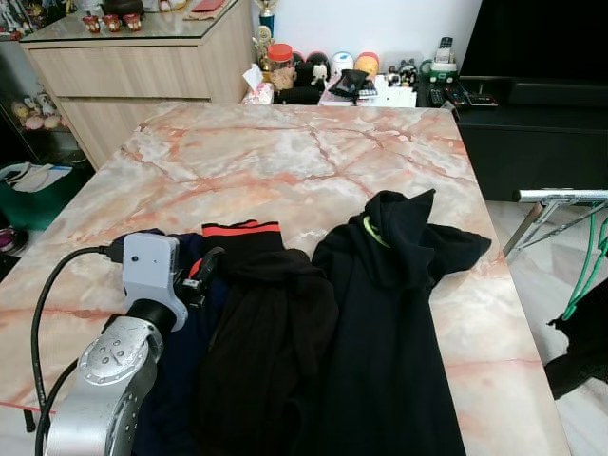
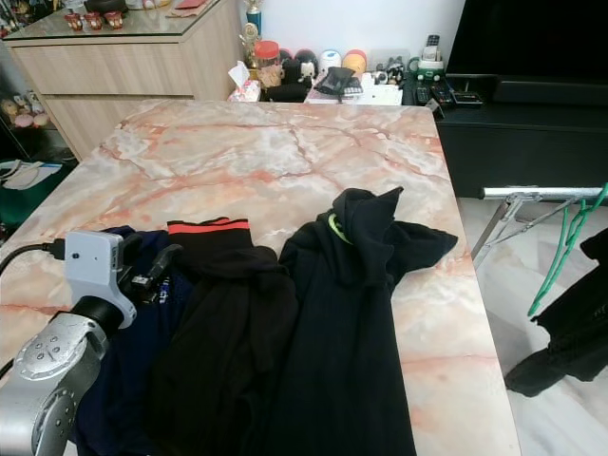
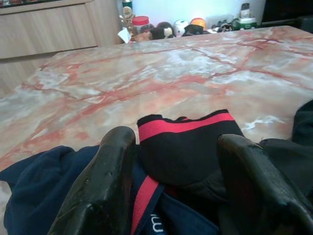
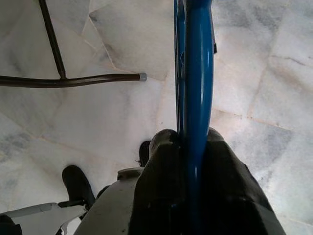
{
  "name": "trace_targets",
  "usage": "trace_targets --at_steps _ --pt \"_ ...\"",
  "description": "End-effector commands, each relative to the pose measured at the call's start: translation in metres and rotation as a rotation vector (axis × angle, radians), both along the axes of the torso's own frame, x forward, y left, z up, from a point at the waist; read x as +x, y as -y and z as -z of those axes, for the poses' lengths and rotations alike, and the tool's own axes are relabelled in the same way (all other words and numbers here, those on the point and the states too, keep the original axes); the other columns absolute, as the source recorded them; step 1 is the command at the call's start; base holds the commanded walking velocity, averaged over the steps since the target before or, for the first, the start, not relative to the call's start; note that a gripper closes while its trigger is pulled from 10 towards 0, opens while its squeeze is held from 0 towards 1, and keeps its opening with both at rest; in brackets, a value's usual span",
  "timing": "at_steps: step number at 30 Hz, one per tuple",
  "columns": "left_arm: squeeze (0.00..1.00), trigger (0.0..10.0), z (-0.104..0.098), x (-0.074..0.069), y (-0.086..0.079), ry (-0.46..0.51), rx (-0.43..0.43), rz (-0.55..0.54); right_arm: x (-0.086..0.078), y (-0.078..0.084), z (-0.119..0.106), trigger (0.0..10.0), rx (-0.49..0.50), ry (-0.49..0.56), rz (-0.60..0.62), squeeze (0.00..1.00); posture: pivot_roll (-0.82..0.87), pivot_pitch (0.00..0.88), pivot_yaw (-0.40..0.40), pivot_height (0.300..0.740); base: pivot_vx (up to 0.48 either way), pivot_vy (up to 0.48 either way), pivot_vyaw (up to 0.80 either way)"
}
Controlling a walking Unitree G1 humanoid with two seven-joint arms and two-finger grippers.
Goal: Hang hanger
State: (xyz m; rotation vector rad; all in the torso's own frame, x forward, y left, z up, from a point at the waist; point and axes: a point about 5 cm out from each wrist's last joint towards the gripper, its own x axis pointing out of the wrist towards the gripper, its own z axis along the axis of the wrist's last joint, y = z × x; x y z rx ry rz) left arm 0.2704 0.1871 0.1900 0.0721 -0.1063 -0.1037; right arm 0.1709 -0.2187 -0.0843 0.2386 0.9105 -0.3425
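Over the marble surface point(image 1: 285, 161), left claw point(image 3: 173, 196) hovering with fingers point(image 3: 105, 186) spread apart, straddling the red-banded black garment point(image 1: 249, 285) that lies on a navy garment point(image 3: 44, 191), beside the black hoodie point(image 1: 389, 313) with its lime neck trim. Down at the robot's side, above the pale tiled floor point(image 4: 98, 122), right claw point(image 4: 188, 196) clamped tight on a blue hanger point(image 4: 195, 73), gripped between both pads. Hanger's long visible bar running straight away from the claw along the fingers' own line, pointing out over the floor; hook end out of frame, so its facing cannot be told. Off the surface's right edge, a metal drying rack point(image 1: 560, 197) with green hangers point(image 1: 587, 256) already hung and dark clothing below. Likely risks: hanger twisting in so narrow a pinch and meeting the rail at an angle, or snagging the green ones on approach; a dark floor stand point(image 4: 63, 81) near the feet, possibly a trip point; spread left fingers catching cloth and dragging garments off the edge.
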Motion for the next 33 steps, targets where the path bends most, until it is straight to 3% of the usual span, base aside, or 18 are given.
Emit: trace_targets --at_steps 1,5,11,33 --pt "0.00 10.0 -0.0076 0.0003 -0.0004 0.034 -0.013 -0.010 -0.0032 0.0015 0.0012 10.0 0.005 -0.006 0.027 0.00 0.09 0.132 0.025 0.740 0.000 -0.480 0.00" --pt "0.00 10.0 -0.0091 0.0004 -0.0011 0.041 -0.018 -0.014 -0.0045 0.0017 0.0019 10.0 0.005 -0.018 0.048 0.00 0.09 0.133 0.025 0.740 0.000 -0.480 0.00" --pt "0.00 10.0 -0.0120 0.0007 -0.0037 0.056 -0.014 -0.029 -0.0047 0.0016 0.0020 10.0 0.008 -0.016 0.048 0.00 0.09 0.134 0.024 0.740 0.000 -0.480 -0.75" --pt "0.00 10.0 -0.0123 0.0000 -0.0034 0.065 -0.003 -0.034 -0.0038 0.0007 0.0016 10.0 0.013 -0.008 0.033 0.00 0.09 0.124 0.024 0.740 0.000 -0.480 0.00"
